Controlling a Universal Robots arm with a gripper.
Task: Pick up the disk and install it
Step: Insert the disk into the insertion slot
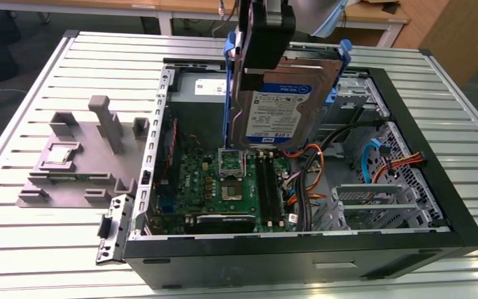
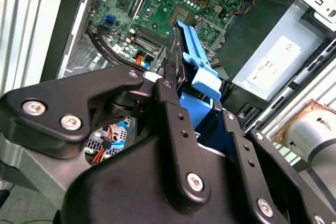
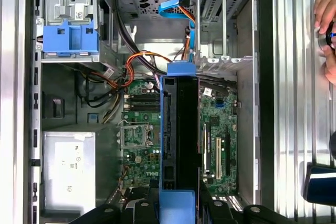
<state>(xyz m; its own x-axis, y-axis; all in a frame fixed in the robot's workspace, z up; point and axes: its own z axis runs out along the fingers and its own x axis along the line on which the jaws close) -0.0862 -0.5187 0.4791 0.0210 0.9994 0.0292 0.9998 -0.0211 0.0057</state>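
Note:
The disk [image 1: 282, 109], a silver hard drive with a blue-and-white label in a blue plastic bracket, hangs upright above the open computer case [image 1: 438, 205]. My gripper [image 1: 262, 59] is shut on its upper edge. In the second wrist view the black fingers [image 2: 169, 95] clamp the disk [image 2: 191, 51] edge-on, over the motherboard. In the first wrist view the disk [image 3: 181, 140] appears as a narrow dark slab with blue ends, above the green motherboard [image 3: 139, 145] in the middle of the case.
A blue caddy [image 3: 70, 38] sits in a drive bay at one corner of the case. The grey power supply [image 3: 68, 169] lies along one wall. Orange and blue cables [image 3: 178, 9] cross the interior. A grey fixture [image 1: 81, 162] stands on the slatted table. A person's hand [image 3: 326, 30] is beside the case.

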